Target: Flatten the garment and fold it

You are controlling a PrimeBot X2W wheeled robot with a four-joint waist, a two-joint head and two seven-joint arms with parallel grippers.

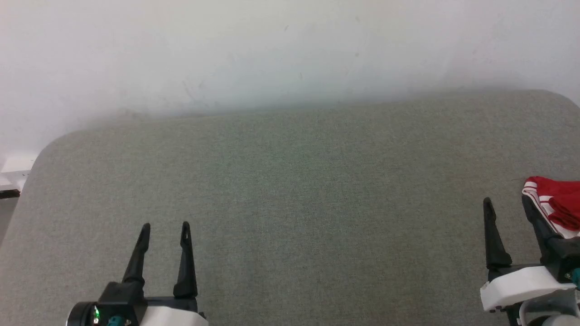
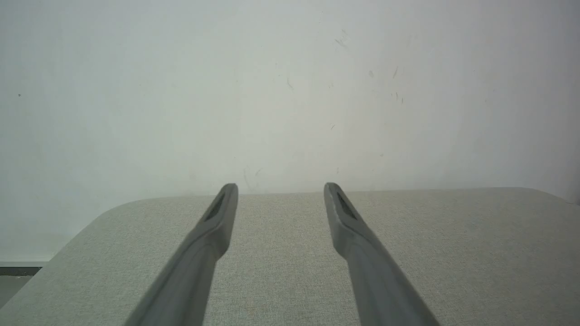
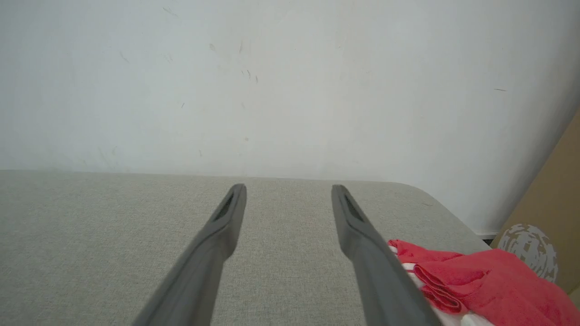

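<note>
Fingers [image 3: 213,244] apart, garment [image 3: 476,276] in right wrist view

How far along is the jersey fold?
Done: the garment is flattened and folded. The garment lies folded near the right end of the grey padded surface. In hand: nothing. The left pincer and right pincer are both open and empty, the right one just beside the cloth. Remaining: nothing but drawing the arms back.

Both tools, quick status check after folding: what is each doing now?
Left tool: open, holding nothing, above the grey fabric-covered table.
Right tool: open, holding nothing, beside the folded red-and-white jersey.
</note>
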